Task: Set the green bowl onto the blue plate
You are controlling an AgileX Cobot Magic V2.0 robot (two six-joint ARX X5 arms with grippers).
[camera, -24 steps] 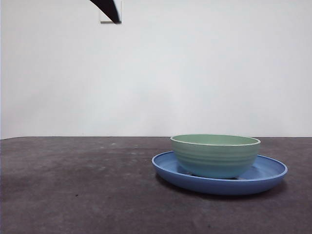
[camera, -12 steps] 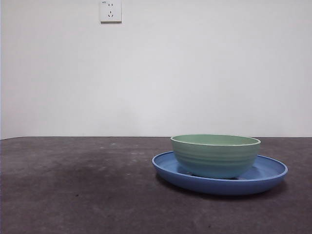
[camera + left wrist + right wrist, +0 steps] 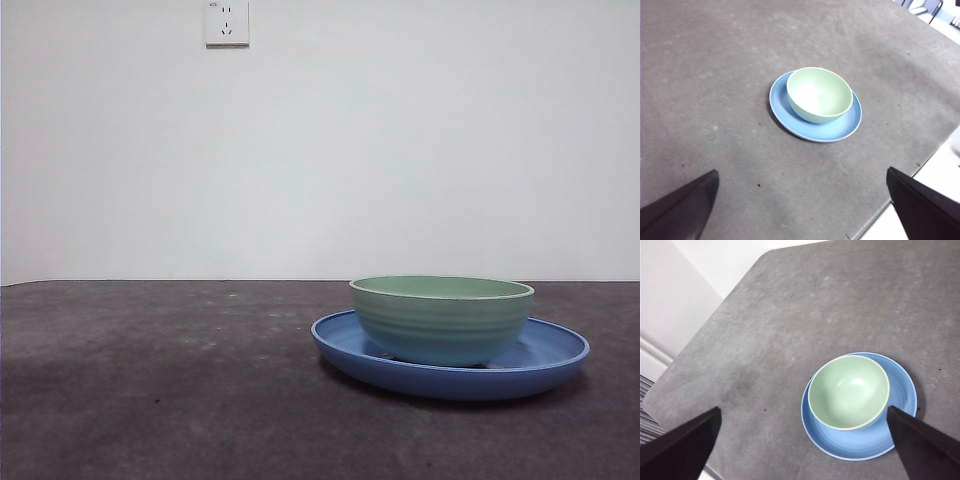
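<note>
— While both arms hang high over the table (image 3: pixel 700 75), what do your pincers show?

— From my seat, the left gripper (image 3: pixel 802 210) has its jaws spread wide with nothing between them, and the right gripper (image 3: pixel 802 450) is the same: parted, holding nothing. Both are well above the dishes and well apart from them.

— And out from the left pincer?

— Ahead of it, between the lines of its two jaws, I see the green bowl (image 3: pixel 819 95) sitting upright in the blue plate (image 3: pixel 840 127). The bowl rests off-centre, toward the plate's rim on the side away from the pincer.

— From the right one?

— Same pair, closer to its right jaw. The green bowl (image 3: pixel 849 391) sits inside the blue plate (image 3: pixel 900 390), leaving a broad crescent of blue bare.

— How does the bowl look?

— Pale mint green, round, with faint horizontal ridges on its wall and a lighter cream rim. It is narrower than the plate and has nothing in it. The front view shows the bowl (image 3: pixel 441 318) level on the plate (image 3: pixel 545 362).

— Count?

— One bowl, one plate, two grippers, and one wall socket (image 3: pixel 227 22).
</note>
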